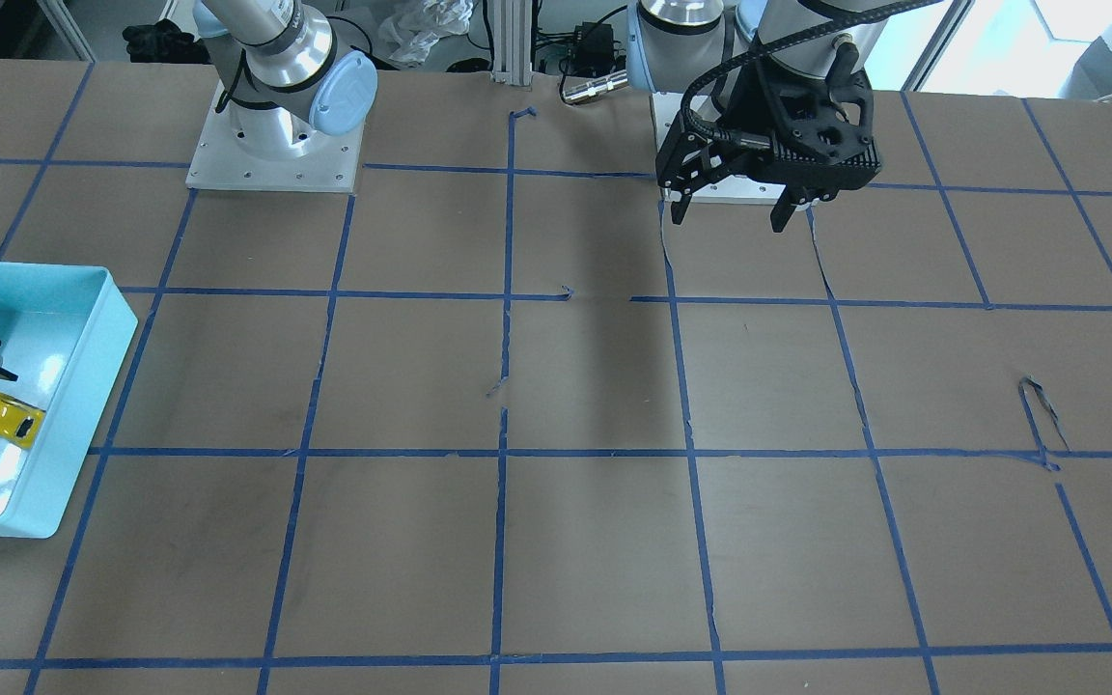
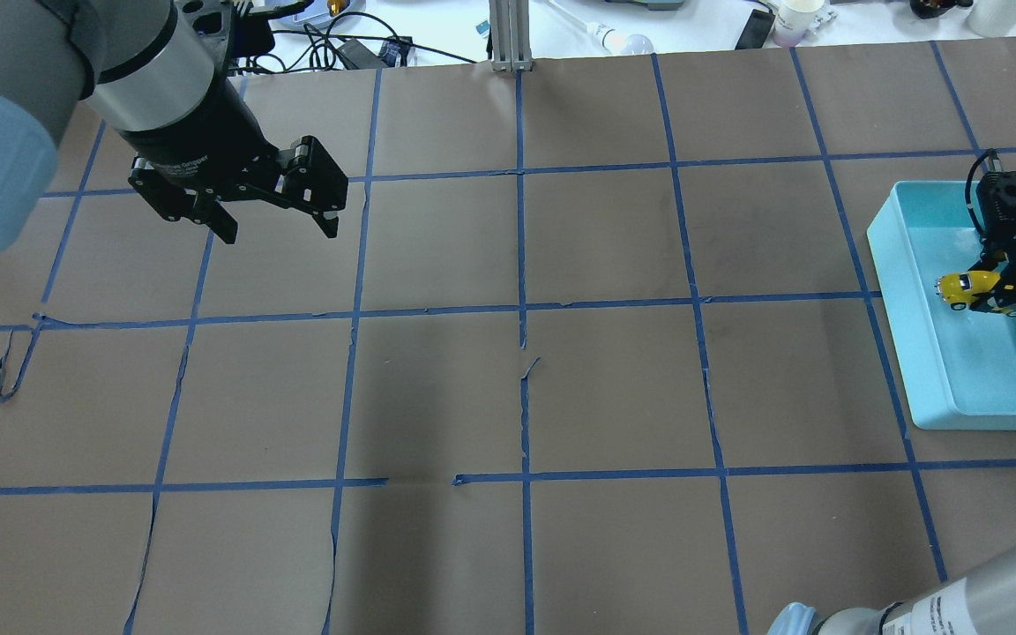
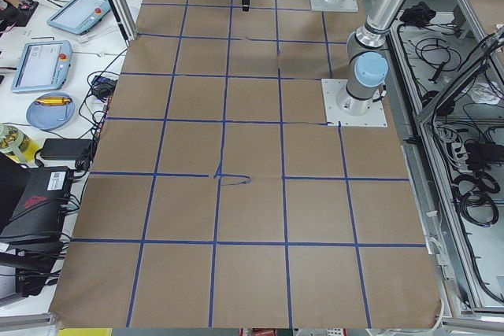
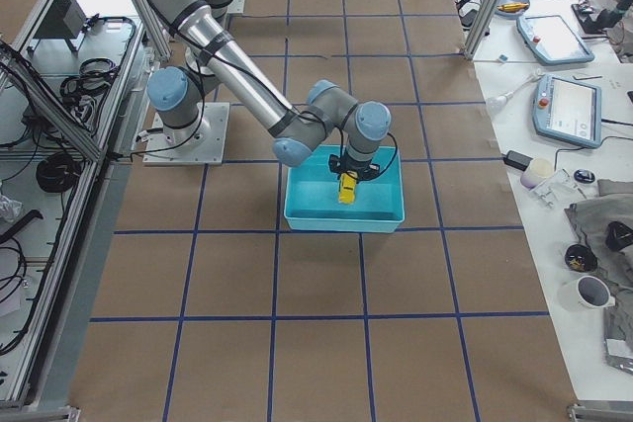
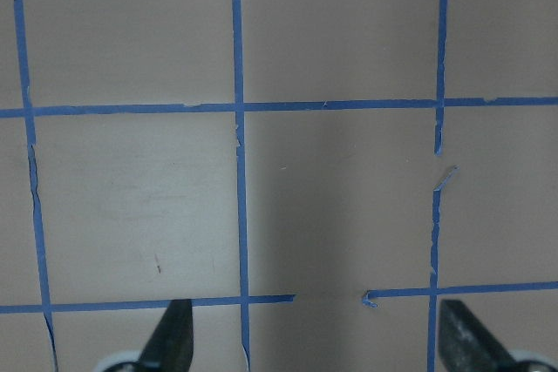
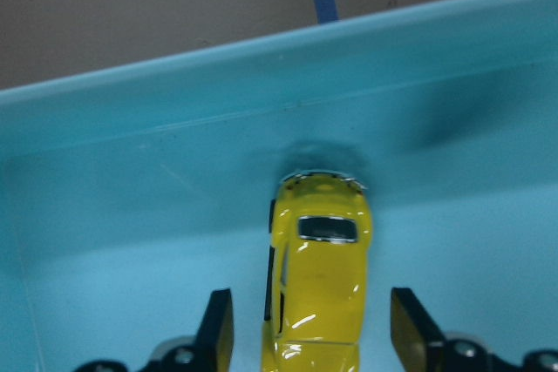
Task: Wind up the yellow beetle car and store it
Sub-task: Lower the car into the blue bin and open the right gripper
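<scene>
At the table's (image 2: 508, 397) right end the yellow car (image 6: 318, 250) sits on the floor of the blue tray (image 6: 174, 111), the right gripper (image 6: 312, 302) spread around it with a gap either side, gripping nothing, while the left gripper (image 2: 280, 231) hangs wide open and empty.
</scene>
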`<state>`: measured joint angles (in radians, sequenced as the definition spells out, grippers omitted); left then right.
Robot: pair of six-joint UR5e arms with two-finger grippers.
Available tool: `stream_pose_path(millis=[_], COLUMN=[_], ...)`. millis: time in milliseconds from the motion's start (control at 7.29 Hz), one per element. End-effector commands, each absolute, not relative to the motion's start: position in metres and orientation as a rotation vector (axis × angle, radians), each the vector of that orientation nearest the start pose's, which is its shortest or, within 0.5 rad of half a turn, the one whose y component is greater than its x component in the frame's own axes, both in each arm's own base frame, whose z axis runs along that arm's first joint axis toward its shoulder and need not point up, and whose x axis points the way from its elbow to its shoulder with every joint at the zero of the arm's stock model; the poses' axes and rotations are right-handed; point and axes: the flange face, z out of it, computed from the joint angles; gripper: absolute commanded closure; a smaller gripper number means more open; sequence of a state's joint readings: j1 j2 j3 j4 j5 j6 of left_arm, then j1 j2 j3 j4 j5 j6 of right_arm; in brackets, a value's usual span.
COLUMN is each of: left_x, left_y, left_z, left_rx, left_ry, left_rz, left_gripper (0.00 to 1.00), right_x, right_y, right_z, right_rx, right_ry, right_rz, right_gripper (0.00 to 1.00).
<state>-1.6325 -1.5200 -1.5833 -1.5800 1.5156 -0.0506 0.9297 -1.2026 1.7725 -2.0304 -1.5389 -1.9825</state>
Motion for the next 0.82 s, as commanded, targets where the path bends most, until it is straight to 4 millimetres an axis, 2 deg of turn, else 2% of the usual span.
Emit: stream_pose_path(millis=[0, 137, 274, 411, 549, 686], left_x=[-0.168, -0.167, -0.167, -0.167, -0.167, -0.167], left_y=[-0.463, -0.463, -0.463, -0.463, -0.463, -0.463], left_z=[0.505, 0.504, 0.504, 0.504, 0.504, 0.504], left_rx=[0.018, 0.018, 0.018, 0.018, 0.018, 0.018], left_ry=[3.198, 3.198, 3.198, 3.198, 3.198, 3.198], left_rz=[-0.039, -0.037, -0.037, -0.037, -0.037, -0.037], left_gripper=[0.00, 0.00, 0.00, 0.00, 0.00, 0.00], right_x=[-0.231, -0.222, -0.209, -0.195, -0.182, -0.162], right_y=[-0.537, -0.530, -0.519, -0.509, -0.503, -0.505], right_z=[0.262, 0.309, 0.351, 0.379, 0.401, 0.426], right_rx=[-1.769, -1.667, -1.464, -1.172, -0.789, -0.481], right_ry=[2.504, 2.660, 2.835, 2.958, 3.032, 3.078], right_rz=[0.008, -0.025, -0.073, -0.078, -0.046, -0.027], right_gripper=[0.00, 0.00, 0.00, 0.00, 0.00, 0.00])
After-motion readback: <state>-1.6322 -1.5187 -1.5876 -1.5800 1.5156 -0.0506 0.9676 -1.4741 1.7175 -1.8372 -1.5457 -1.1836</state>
